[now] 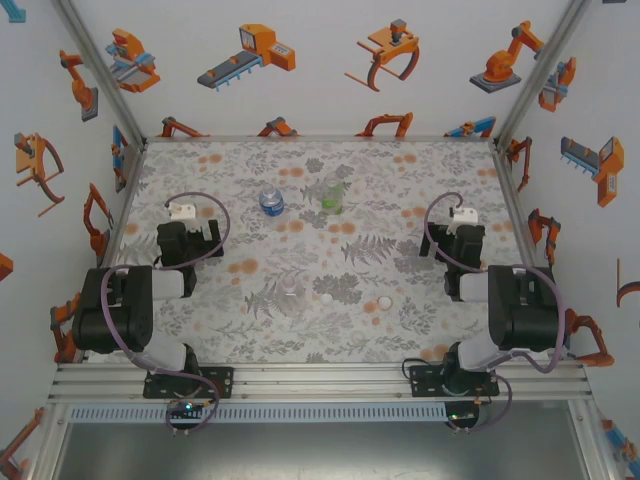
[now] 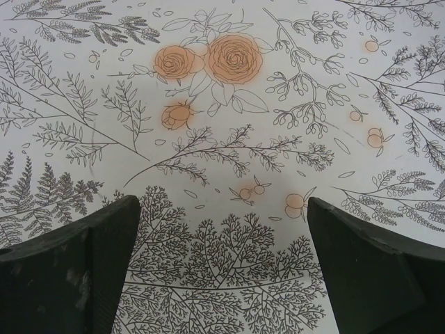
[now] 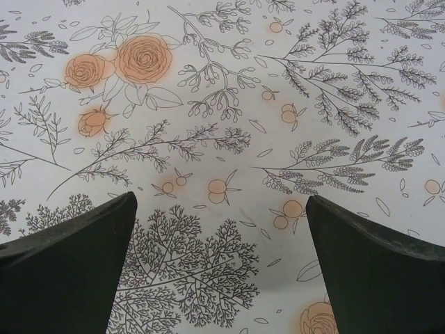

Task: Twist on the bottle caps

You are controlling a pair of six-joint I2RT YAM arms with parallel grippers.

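Caps (image 1: 327,298) lie loose on the floral table (image 1: 420,180), low in the middle of the top view; one sits just right of the clear bottle (image 1: 290,295), apart from it; a second cap (image 1: 384,303) rests further right. The blue-label bottle (image 1: 271,202) and the green bottle (image 1: 332,195) stand near each other at upper centre, well apart from the clear one. The left gripper (image 2: 222,202) hangs over bare pattern at mid left, its dark fingers (image 2: 76,271) spread wide with nothing between them; the right gripper (image 3: 221,197) hangs at mid right, its fingers (image 3: 375,271) likewise released and wide, grasping nothing; both are well apart from every bottle and cap.
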